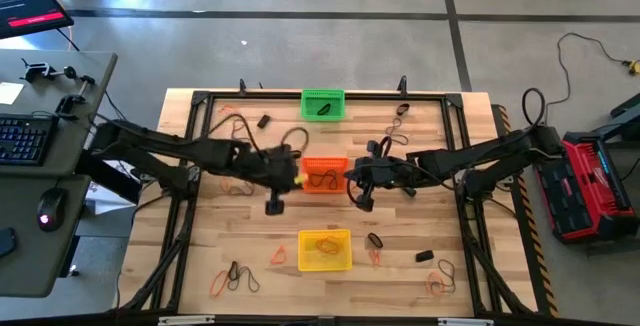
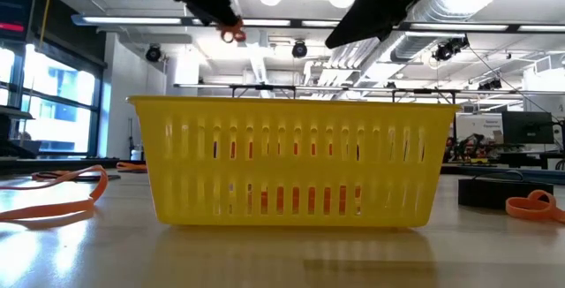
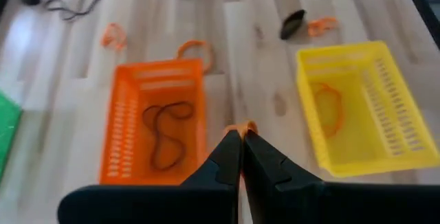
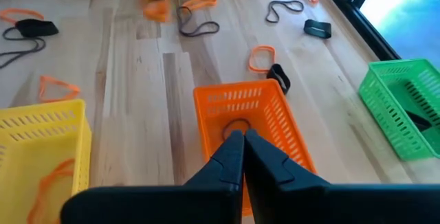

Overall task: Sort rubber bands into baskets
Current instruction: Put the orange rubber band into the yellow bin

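High view shows the wooden table point(image 1: 200, 256) with three baskets in a line down its middle: the green basket point(image 1: 322, 105) at the far edge, the orange basket point(image 1: 323, 174) in the centre, the yellow basket point(image 1: 325, 250) nearest. Both arms reach in toward the orange one. The left gripper point(image 3: 241, 133) hangs above the table between the orange and yellow baskets, its fingers pressed together on a thin orange rubber band point(image 3: 240, 126) that pokes out at the tips. The right gripper point(image 4: 243, 136) hovers over the orange basket's right side, fingers closed with nothing seen between them. A dark loop point(image 3: 165, 135) lies inside the orange basket, an orange loop point(image 3: 329, 108) inside the yellow, a black band point(image 4: 416, 119) in the green. Other loose bands point(image 1: 235, 278) lie scattered over the table.
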Action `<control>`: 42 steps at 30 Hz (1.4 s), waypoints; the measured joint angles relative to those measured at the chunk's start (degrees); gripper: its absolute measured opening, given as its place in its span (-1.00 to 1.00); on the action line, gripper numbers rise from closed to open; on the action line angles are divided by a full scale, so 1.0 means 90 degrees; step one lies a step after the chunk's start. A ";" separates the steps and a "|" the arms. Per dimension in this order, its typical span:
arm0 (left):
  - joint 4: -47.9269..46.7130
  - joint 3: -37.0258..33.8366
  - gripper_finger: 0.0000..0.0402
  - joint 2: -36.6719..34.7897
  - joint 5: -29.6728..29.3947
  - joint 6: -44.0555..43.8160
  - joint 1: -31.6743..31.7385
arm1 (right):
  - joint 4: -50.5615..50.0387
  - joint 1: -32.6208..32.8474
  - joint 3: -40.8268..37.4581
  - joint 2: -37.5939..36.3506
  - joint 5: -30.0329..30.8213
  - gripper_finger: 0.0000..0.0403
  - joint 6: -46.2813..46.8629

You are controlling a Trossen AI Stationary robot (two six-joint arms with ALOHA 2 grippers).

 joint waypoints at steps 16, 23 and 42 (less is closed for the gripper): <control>-0.1336 0.2023 -1.00 0.2347 0.0211 0.0858 -0.0694 | -0.0584 0.0001 0.0000 -0.0110 0.0006 -1.00 0.0146; -0.1637 0.2328 -1.00 0.2686 0.0471 0.2589 -0.0932 | -0.0680 0.0046 0.0000 -0.0316 -0.0002 -1.00 0.0296; -0.1117 0.2449 -1.00 0.3659 0.1176 0.5985 -0.1330 | -0.0739 0.0244 -0.0002 -0.0452 -0.0001 -1.00 0.0505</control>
